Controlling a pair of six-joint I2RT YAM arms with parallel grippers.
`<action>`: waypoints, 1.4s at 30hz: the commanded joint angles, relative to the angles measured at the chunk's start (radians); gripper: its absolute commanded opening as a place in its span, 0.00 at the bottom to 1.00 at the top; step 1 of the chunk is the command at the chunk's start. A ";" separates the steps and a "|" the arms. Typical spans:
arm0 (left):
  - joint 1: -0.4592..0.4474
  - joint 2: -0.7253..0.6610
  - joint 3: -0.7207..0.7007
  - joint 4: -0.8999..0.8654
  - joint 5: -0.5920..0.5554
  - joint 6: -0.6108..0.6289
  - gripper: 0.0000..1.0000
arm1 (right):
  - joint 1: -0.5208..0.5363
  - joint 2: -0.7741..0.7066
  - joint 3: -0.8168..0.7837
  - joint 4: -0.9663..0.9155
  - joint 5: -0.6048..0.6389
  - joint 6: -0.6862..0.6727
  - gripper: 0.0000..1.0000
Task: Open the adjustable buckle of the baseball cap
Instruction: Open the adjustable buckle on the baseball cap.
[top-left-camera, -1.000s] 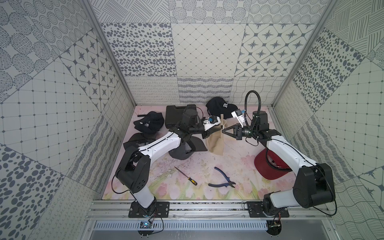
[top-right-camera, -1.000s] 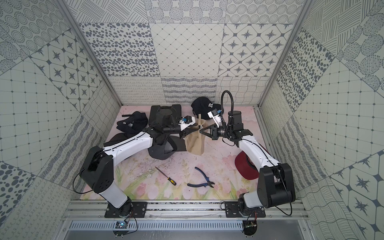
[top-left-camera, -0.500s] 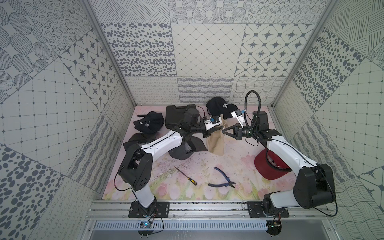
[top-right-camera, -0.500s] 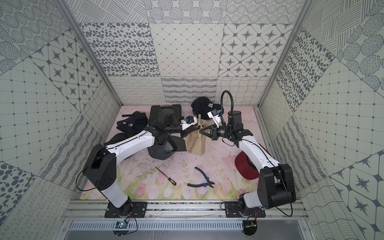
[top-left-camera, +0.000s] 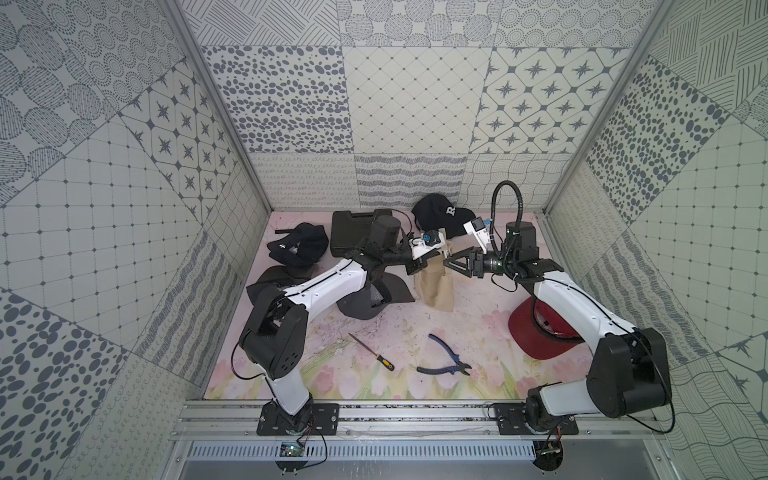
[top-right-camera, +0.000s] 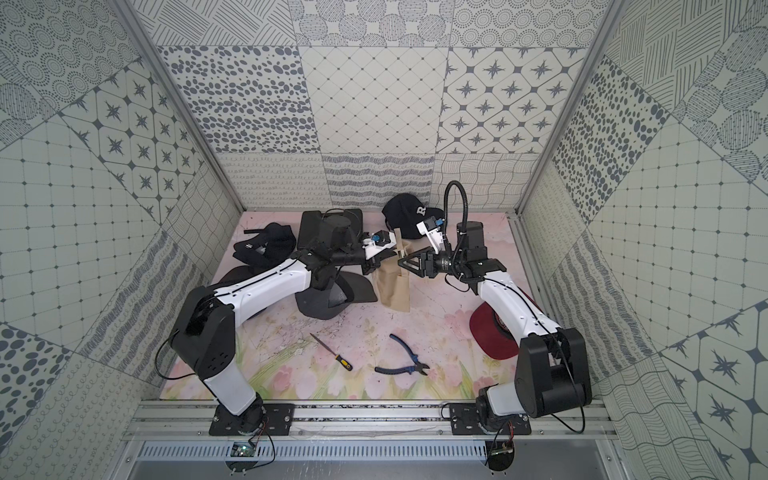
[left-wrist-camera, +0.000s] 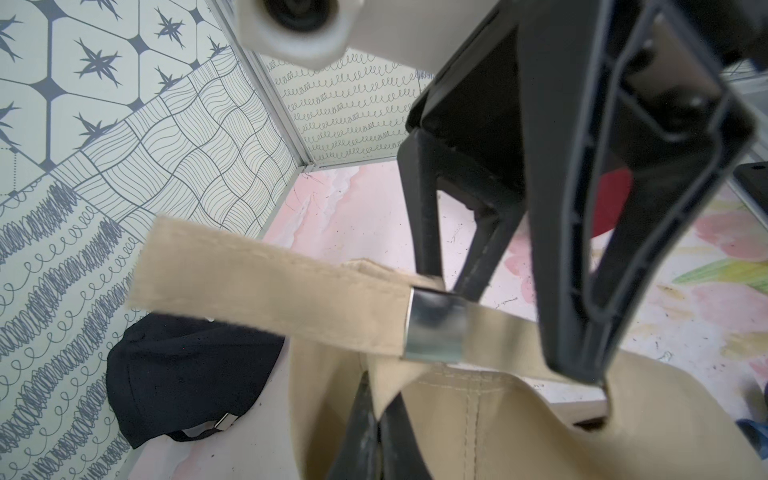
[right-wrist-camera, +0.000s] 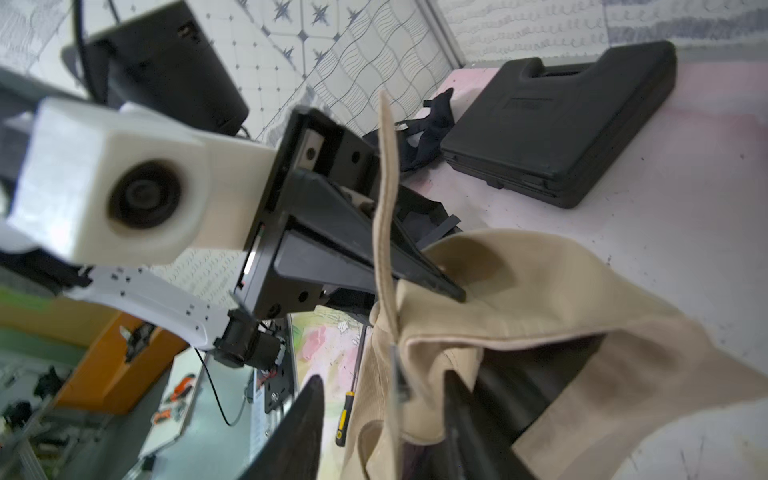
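On the flower-printed table mat (top-left-camera: 415, 386), read as a clock face in both top views with six at the arm bases, a screwdriver with a yellow and black handle (top-left-camera: 376, 352) is seen toward six. Blue-handled pliers (top-left-camera: 442, 365) lie near it toward five. A red flat-brimmed cap (top-left-camera: 532, 336) is found at four, partly covered by the right arm, and a dark grey cap (top-left-camera: 365, 301) at eight, under the left arm. At the centre the tan fabric baseball cap (top-left-camera: 434, 286) is held by its back rim: the left gripper (top-left-camera: 420, 266) is clenched on the fabric just beside the tan strap (left-wrist-camera: 270, 291). The strap is threaded through the silver metal buckle (left-wrist-camera: 434, 328), its loose end sticking out past it. The right gripper (right-wrist-camera: 382, 380) is released, jaws spread, with the buckle between them; whether a fingertip touches it cannot be told. Farther back, a crumpled black cap (top-left-camera: 297, 249) is seen at ten, a black plastic tool case (top-left-camera: 353, 230) at eleven and a black cap with a white letter (top-left-camera: 440, 212) at twelve.
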 joint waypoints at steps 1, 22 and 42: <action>-0.012 -0.003 0.032 -0.047 -0.038 -0.067 0.00 | -0.019 -0.070 0.005 0.009 0.124 0.023 0.60; -0.062 0.005 0.068 -0.188 -0.024 -0.048 0.00 | -0.007 -0.024 0.096 0.072 0.085 0.135 0.39; -0.079 0.132 0.292 -0.391 -0.161 -0.354 0.00 | 0.012 -0.059 0.053 0.055 0.070 -0.001 0.00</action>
